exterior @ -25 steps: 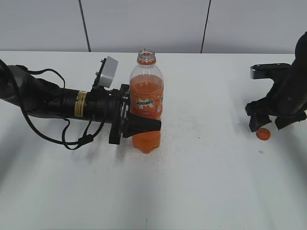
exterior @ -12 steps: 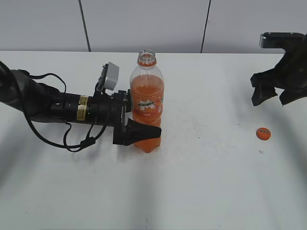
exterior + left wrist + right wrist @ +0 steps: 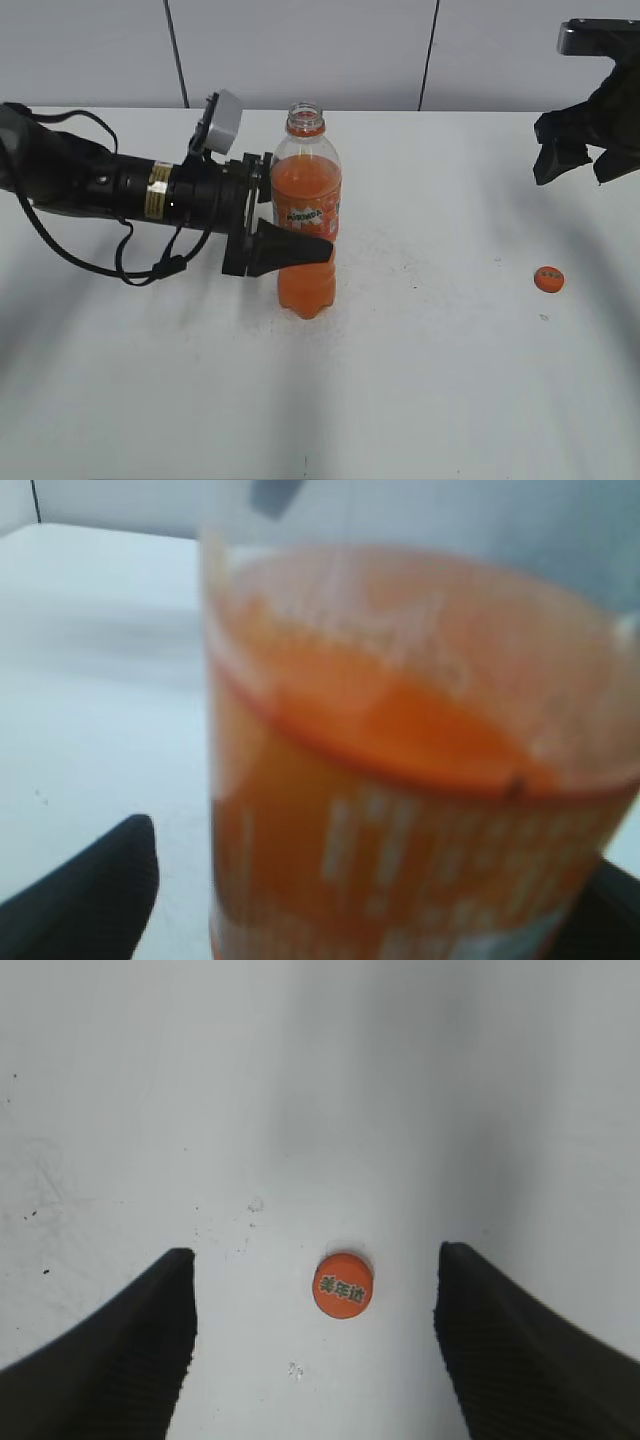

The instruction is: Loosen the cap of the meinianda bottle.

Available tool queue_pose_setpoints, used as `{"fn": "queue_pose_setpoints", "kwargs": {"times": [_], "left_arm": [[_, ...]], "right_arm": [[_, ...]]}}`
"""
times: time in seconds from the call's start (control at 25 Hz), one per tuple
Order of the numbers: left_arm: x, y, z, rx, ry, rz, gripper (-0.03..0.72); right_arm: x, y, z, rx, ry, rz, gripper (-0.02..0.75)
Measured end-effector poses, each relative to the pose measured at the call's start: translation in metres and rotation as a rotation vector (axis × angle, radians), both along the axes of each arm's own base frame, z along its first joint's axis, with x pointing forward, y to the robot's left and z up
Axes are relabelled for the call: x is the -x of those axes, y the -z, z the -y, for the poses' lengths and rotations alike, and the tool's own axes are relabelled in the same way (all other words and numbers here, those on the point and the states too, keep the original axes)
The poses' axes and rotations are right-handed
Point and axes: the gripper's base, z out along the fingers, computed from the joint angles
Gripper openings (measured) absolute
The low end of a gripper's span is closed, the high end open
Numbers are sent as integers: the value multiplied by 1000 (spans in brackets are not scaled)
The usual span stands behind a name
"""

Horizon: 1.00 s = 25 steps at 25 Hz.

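The meinianda bottle (image 3: 305,215) stands upright on the white table, its mouth open with no cap on it. It fills the left wrist view (image 3: 400,780), blurred. My left gripper (image 3: 300,240) is open around the bottle's labelled middle; in the left wrist view (image 3: 375,880) a gap shows between the left finger and the bottle. The orange cap (image 3: 548,279) lies flat on the table at the right, apart from the bottle. My right gripper (image 3: 580,160) is open and empty, raised well above the cap. In the right wrist view the cap (image 3: 343,1285) lies on the table between the open fingers (image 3: 312,1257).
The white table (image 3: 420,380) ends at a grey panelled wall (image 3: 300,50) behind. A black cable (image 3: 150,275) loops under the left arm. Small dark specks mark the table near the cap.
My right gripper has risen from beside the cap to high at the right, leaving the cap on the table. My left gripper dipped, then moved up along the bottle, which stayed in place.
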Motion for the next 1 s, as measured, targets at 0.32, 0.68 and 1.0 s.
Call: {"fn": "queue_pose_setpoints", "kwargs": {"times": [0.32, 0.68, 1.0], "left_arm": [[4, -69, -2, 37, -4, 117, 609], [22, -148, -8, 92, -21, 243, 593], [45, -229, -23, 88, -239, 335, 593]], "right_arm": [[3, -9, 0, -2, -1, 14, 556], [12, -37, 1, -7, -2, 78, 556], [30, -71, 2, -14, -5, 148, 556]]}}
